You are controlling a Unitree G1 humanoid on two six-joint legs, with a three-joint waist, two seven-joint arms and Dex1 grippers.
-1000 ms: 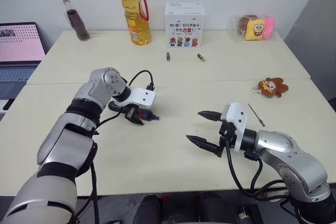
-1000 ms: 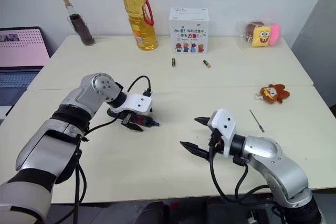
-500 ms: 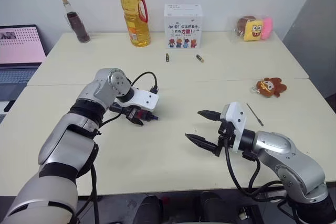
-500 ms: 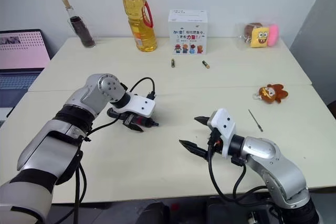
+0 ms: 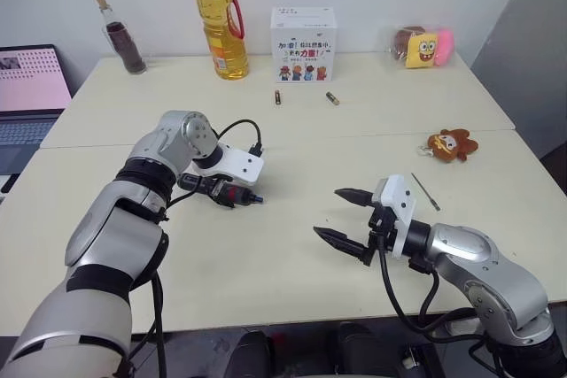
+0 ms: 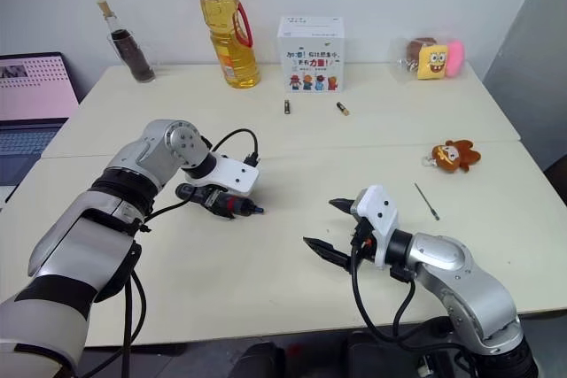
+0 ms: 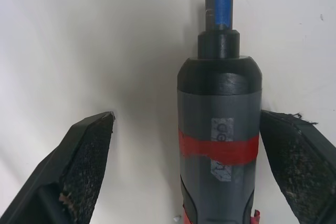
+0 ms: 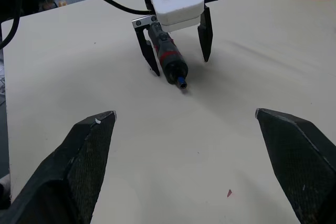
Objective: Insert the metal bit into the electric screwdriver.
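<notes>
**Inspector:** Inventory first. Count what lies on the pale cream counter [image 5: 292,143].

**Assistant:** One pen-shaped dark grey and black electric screwdriver [image 5: 232,194] with a red band and a blue-tipped nose. One thin grey metal bit [image 5: 424,191]. Two short stubby batteries [image 5: 277,96] [image 5: 331,97]. One tall yellow oil bottle [image 5: 219,19], one slim dark glass bottle [image 5: 120,34], one white printed carton [image 5: 303,32], one brown plush toy [image 5: 447,143], one clear bag of soft toys [image 5: 422,45]. One laptop [image 5: 28,95] stands beyond the counter's left edge.

**Inspector:** Location of the task items?

**Assistant:** Screwdriver lies flat on the counter, left of centre, between the two fingers of the left gripper [image 7: 186,166]. Bit lies on the right side, near the brown plush toy, well apart from the screwdriver and just beyond the right gripper [image 5: 344,216].

**Inspector:** Gripper condition?

**Assistant:** Left gripper points steeply down with jaws spread wide; the wrist view shows one finger pad [image 7: 86,153] clear of the tool body, while the other seems very close beside it; contact cannot be confirmed. Right gripper hangs above the counter, jaws wide, holding nothing.

**Inspector:** Changes from a second ago?

**Assistant:** Whole view has shifted, so the camera moved. Screwdriver, bit and batteries lie as before. Both grippers remain wide, the left still straddling the tool.
</notes>
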